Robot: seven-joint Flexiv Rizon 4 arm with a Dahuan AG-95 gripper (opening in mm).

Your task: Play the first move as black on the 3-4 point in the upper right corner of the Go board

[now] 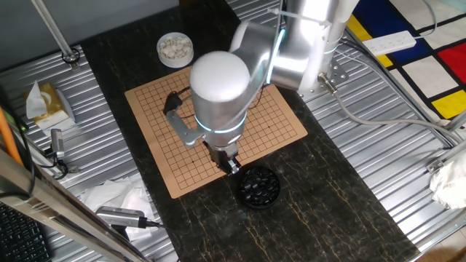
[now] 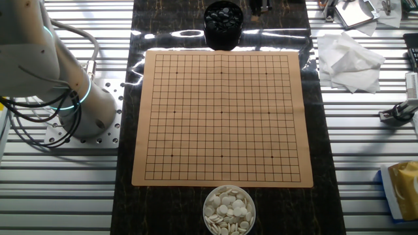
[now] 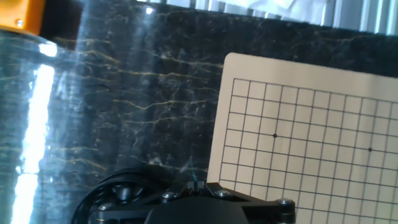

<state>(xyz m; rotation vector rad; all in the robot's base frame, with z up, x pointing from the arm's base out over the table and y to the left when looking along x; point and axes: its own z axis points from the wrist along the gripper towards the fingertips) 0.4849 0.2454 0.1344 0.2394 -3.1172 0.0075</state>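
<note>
Black stones sit heaped in the black bowl [image 2: 223, 19], none on the board [image 2: 222, 117].
The black bowl stands on the dark table [image 1: 320, 196] just beside the middle of one edge of the board, and the white bowl [image 2: 228, 209] of white stones [image 1: 175, 46] stands just beside the opposite edge. The board's grid is bare in the other fixed view, star dots showing, every crossing unoccupied. In one fixed view the arm [image 1: 218, 91] hangs over the board's edge nearest the black bowl, with the claw [image 1: 231, 164] well above the table near board and bowl. The claw is narrow, and no stone shows between its fingers. Crumpled white paper [image 2: 349, 62] lies on the metal slats beside the board.
</note>
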